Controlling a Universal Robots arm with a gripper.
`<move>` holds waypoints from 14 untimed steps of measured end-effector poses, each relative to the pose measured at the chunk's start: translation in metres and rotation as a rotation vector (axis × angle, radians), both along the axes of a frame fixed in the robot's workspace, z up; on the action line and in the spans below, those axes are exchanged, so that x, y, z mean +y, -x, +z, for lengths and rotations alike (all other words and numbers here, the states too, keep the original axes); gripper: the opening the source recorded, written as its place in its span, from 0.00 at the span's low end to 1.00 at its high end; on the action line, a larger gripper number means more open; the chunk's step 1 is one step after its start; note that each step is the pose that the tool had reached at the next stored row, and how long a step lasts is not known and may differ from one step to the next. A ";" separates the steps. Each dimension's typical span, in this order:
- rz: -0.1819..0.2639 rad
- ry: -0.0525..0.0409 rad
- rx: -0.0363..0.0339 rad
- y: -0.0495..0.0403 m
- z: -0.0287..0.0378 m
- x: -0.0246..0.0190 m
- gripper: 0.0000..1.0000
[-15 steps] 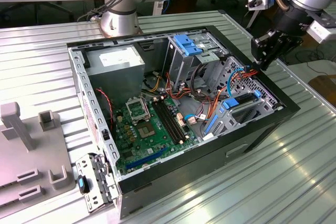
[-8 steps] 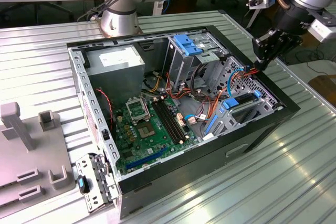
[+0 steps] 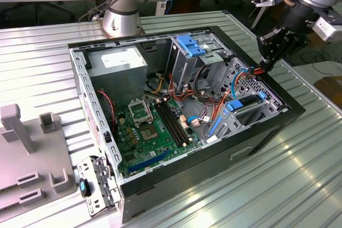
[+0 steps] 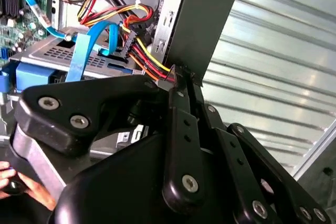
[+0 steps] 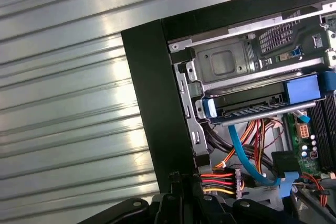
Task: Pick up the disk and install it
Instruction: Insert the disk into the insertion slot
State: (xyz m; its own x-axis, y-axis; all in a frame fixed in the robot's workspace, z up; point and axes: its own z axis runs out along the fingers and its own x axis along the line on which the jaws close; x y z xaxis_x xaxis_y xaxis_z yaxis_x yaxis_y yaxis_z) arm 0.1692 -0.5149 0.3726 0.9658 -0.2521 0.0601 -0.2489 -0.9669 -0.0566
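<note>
The disk (image 3: pixel 246 105) lies flat in the lower drive bay at the front corner of the open computer case (image 3: pixel 133 188), on the exterior view's right, a dark slab with blue carrier ends. The first wrist view has the disk (image 5: pixel 252 103) seated in the metal cage, and the second wrist view catches its blue frame (image 4: pixel 37 74). My gripper (image 3: pixel 265 60) hangs over the case's rim on that side. Its black fingers (image 4: pixel 181 93) are nearly shut. Their tips sit by the red, yellow and black power wires (image 5: pixel 215 182) at the case wall. The wires' connector is held.
A grey power-supply box (image 3: pixel 117 62) sits at the back of the case, the green motherboard (image 3: pixel 149 132) on its floor, and a blue latch (image 3: pixel 189 44) tops the upper cage. A blue data cable (image 5: pixel 244 158) loops below the disk. A person's fingers (image 4: pixel 21 187) show low down. Grey fixtures (image 3: pixel 32 148) stand on the ribbed table.
</note>
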 end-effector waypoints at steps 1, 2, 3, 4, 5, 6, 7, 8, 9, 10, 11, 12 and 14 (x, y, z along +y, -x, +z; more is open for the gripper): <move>-0.021 0.0000 0.0000 0.0000 0.0000 0.0000 0.17; -0.036 0.0000 0.0000 0.0000 0.0000 0.0000 0.17; -0.061 -0.0001 0.0000 0.0000 0.0000 0.0000 0.17; -0.076 -0.0001 0.0000 0.0000 0.0000 0.0000 0.17; -0.092 0.0000 0.0000 0.0000 0.0000 0.0000 0.17; -0.110 -0.0001 0.0000 0.0000 0.0000 0.0000 0.17; -0.122 -0.0001 0.0000 0.0000 -0.0001 0.0000 0.17; -0.134 0.0001 0.0000 0.0007 -0.0001 0.0000 0.17; -0.135 0.0000 0.0000 0.0068 -0.0002 0.0000 0.17; -0.135 0.0000 0.0000 0.0118 -0.0002 0.0000 0.17; -0.139 0.0000 0.0000 0.0146 -0.0002 0.0000 0.17; -0.154 -0.0002 0.0001 0.0146 -0.0004 0.0000 0.17; -0.199 0.0000 0.0000 0.0146 -0.0005 0.0000 0.17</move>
